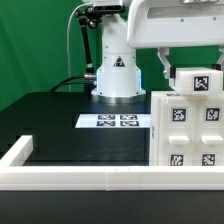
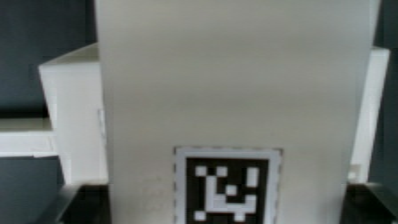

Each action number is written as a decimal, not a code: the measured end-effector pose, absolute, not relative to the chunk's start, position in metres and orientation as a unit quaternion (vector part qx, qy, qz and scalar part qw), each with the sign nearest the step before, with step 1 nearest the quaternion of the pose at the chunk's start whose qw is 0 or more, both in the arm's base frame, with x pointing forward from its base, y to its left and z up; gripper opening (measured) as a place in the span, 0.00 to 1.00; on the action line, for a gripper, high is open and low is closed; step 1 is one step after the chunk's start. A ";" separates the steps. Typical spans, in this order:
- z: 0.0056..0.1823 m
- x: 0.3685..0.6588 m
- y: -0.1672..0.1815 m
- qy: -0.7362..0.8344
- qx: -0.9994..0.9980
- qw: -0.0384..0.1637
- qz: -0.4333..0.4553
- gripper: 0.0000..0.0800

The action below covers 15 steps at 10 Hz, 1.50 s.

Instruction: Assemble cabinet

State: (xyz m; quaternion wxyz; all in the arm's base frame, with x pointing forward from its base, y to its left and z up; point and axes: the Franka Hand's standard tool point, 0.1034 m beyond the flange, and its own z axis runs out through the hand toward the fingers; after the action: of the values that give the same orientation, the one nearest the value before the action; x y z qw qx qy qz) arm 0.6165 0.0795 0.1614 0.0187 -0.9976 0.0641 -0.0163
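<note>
The cabinet [image 1: 185,135] is the big white boxy block at the exterior view's right, with several marker tags on its near face. My gripper [image 1: 194,72] hangs just over its top and is shut on a small white tagged block [image 1: 198,81], which rests on or just above the cabinet's top edge. In the wrist view the block [image 2: 222,110] fills the middle as a tall white face with a tag low down, between my gripper's [image 2: 222,208] dark fingers [image 2: 75,205]. Part of the cabinet [image 2: 68,105] shows behind it.
The marker board [image 1: 120,121] lies flat on the black table in front of the robot's base [image 1: 117,75]. A long low white rim [image 1: 70,168] runs along the table's near edge and its left side. A green wall stands behind.
</note>
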 end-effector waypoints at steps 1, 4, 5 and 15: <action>0.161 0.617 0.080 0.108 -0.994 0.019 -0.016 0.70; 0.162 0.618 0.084 0.250 -0.968 0.021 -0.018 0.70; 0.162 0.618 0.084 0.314 -0.949 0.022 -0.017 0.70; 0.160 0.618 0.077 0.697 -0.716 0.030 -0.012 0.70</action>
State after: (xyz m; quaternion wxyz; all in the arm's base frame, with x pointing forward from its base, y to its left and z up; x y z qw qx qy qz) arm 0.6177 0.0774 0.1600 0.0300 -0.7165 0.6969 -0.0117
